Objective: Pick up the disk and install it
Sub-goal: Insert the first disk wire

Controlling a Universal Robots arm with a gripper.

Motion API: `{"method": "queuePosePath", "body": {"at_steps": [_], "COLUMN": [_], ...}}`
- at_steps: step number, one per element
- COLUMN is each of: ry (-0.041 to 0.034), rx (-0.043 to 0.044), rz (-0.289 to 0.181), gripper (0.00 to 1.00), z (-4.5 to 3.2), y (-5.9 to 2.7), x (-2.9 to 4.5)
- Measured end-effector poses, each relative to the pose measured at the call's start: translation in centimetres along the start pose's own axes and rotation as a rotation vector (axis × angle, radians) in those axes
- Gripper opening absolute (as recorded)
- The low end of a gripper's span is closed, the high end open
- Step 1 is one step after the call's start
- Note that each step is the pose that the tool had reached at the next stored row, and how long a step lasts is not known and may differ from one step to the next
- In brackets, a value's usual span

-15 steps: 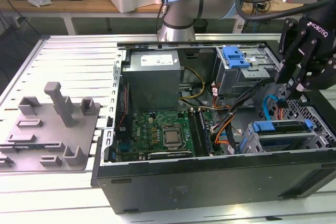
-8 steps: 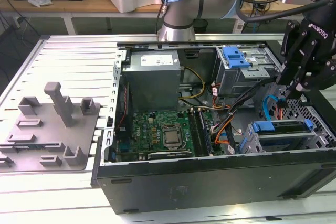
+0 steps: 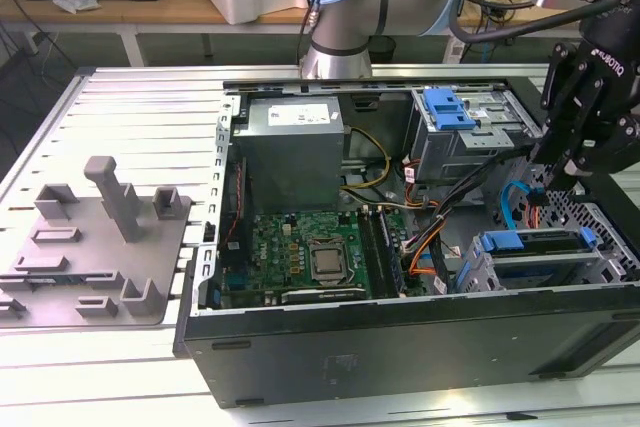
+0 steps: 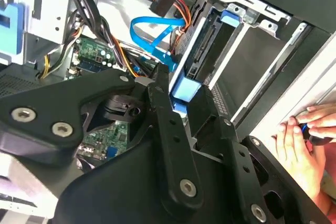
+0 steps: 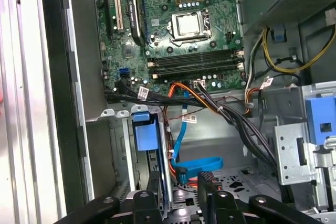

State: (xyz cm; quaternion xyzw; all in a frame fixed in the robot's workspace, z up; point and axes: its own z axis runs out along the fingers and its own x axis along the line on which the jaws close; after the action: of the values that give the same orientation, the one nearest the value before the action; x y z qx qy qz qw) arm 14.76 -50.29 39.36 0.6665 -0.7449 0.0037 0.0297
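over the bay, my gripper [image 5: 178, 182] hangs part-open and empty (as best i judge), the disk [image 5: 145, 132] running lengthwise straight away from it.

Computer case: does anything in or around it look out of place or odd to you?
Yes. In the second wrist view a person's hand lies just outside the case, well away from the end effector at the disk. A hand so near the case looks odd. Inside, nothing looks spilled or damaged.

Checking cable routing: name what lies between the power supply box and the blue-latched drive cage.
Yellow and black cables cross there, in the exterior view.
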Motion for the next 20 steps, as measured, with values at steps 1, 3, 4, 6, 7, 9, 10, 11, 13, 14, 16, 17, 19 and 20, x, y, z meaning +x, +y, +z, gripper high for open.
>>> {"method": "queuePosePath", "body": {"at_steps": [1, 3, 4, 6, 7, 9, 10, 11, 13, 14, 16, 17, 19, 20], "ry": [0.0061, 0.0299, 0.0367, 0.0517, 0.0632, 0.078, 0.0889, 0.0988, 0.1465, 0.1591, 0.1853, 0.2021, 0.233, 0.245], "rx": [0.0006, 0.0033, 0.004, 0.0057, 0.0069, 0.0086, 0.0098, 0.0109, 0.0162, 0.0176, 0.0204, 0.0218, 0.021, 0.0207], "rz": [0.001, 0.002, 0.003, 0.003, 0.004, 0.004, 0.005, 0.005, 0.007, 0.008, 0.009, 0.009, 0.01, 0.01], "gripper": [0.42, 0.42, 0.42, 0.42, 0.42, 0.42, 0.42, 0.42, 0.42, 0.42, 0.42, 0.42, 0.42, 0.42], "z": [0.02, 0.12, 0.17, 0.23, 0.29, 0.35, 0.39, 0.41, 0.45, 0.46, 0.52, 0.57, 0.67, 0.68], "y": [-0.06, -0.18, -0.2, -0.22, -0.22, -0.24, -0.27, -0.29, -0.38, -0.4, -0.58, -0.8, -1.28, -1.42], "x": [-0.17, -1.04, -1.39, -2.28, -2.95, -3.75, -4.24, -4.6, -5.96, -6.32, -7.11, -7.68, -8.55, -8.77]}}
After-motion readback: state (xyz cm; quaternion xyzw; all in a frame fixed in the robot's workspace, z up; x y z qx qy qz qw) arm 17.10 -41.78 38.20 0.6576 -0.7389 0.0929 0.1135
